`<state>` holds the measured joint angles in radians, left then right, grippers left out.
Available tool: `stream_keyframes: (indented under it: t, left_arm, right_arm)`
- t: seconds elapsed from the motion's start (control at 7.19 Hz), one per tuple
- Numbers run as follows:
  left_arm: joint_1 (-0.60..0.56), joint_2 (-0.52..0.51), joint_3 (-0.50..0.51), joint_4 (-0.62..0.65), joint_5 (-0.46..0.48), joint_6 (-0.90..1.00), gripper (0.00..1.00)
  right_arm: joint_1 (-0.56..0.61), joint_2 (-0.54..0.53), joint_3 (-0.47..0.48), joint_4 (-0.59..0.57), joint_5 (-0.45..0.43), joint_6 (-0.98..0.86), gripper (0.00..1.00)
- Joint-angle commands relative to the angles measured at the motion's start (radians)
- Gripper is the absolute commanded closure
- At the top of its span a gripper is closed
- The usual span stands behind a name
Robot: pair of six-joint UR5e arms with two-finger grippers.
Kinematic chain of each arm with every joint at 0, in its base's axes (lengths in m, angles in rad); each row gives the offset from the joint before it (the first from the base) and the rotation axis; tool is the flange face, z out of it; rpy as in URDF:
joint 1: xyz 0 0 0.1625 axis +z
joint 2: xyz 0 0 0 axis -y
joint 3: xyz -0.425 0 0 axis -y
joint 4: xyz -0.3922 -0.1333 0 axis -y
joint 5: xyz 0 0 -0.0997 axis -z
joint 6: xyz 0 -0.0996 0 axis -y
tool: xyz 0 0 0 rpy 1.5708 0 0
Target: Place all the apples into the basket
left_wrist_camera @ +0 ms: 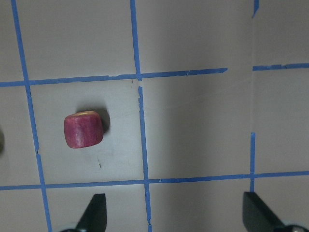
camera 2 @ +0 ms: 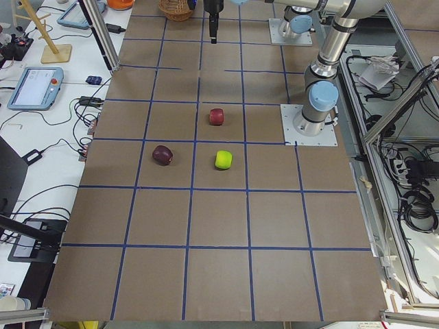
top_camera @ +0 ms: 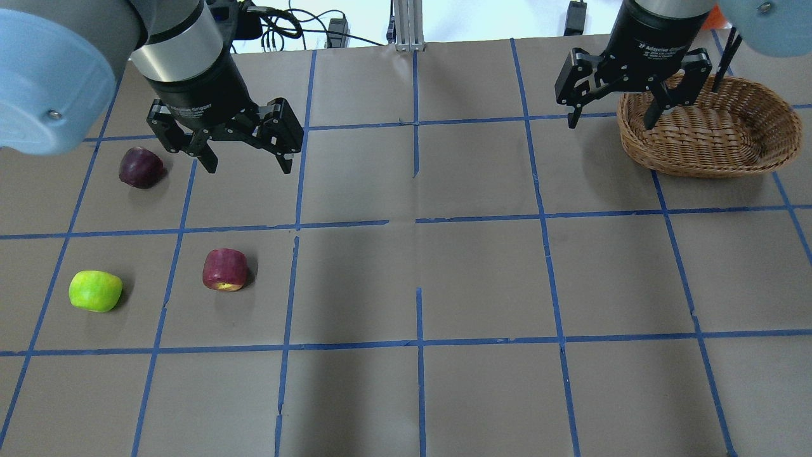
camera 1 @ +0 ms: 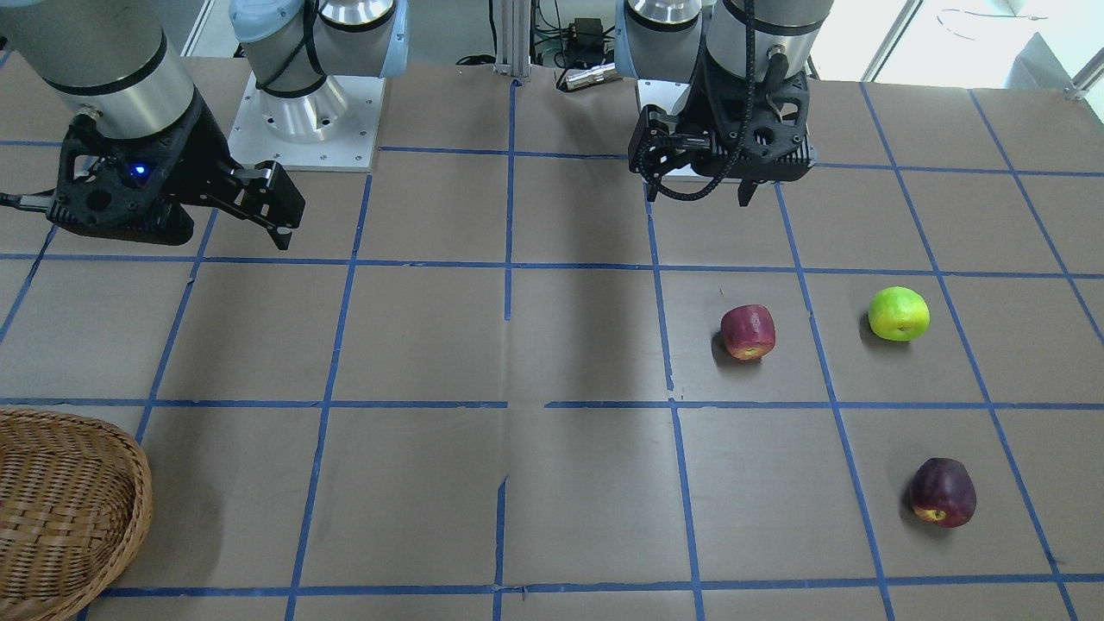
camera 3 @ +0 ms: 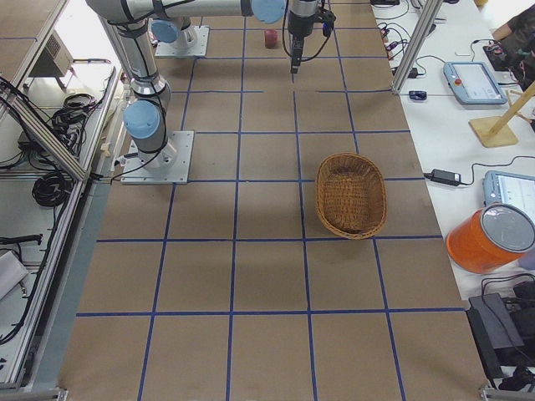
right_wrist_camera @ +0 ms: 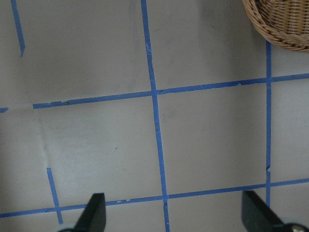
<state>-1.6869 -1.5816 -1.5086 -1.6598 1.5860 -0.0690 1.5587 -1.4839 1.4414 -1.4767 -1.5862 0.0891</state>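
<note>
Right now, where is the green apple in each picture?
Front-facing: green apple right of centre, mid-height.
Overhead: green apple far left, below middle.
Exterior left: green apple near centre.
Exterior right: not seen.
Left wrist: not seen.
Right wrist: not seen.
Landmark: red apple in the next grid square.

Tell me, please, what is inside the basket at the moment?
Only bare wicker shows inside the basket; in the overhead view the right gripper hides part of its interior.
</note>
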Motion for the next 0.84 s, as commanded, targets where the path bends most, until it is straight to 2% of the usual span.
stream_keyframes:
  t: [0.0, 0.28, 0.42, 0.7]
  left_arm:
    - [0.001, -0.001, 0.001, 0.0, -0.003, 0.0, 0.0]
    - [0.001, 0.0, 0.001, 0.0, -0.003, 0.0, 0.0]
    - [0.001, -0.001, 0.001, 0.002, -0.003, 0.0, 0.0]
    - [0.001, -0.001, -0.001, 0.002, -0.001, 0.0, 0.0]
  right_arm:
    - [0.001, -0.004, -0.004, -0.002, 0.002, -0.011, 0.0]
    - [0.0, -0.006, -0.006, -0.026, 0.002, -0.008, 0.0]
    - [0.0, -0.006, 0.0, -0.078, 0.002, 0.0, 0.0]
    - [0.001, -0.007, -0.004, -0.08, 0.002, 0.001, 0.0]
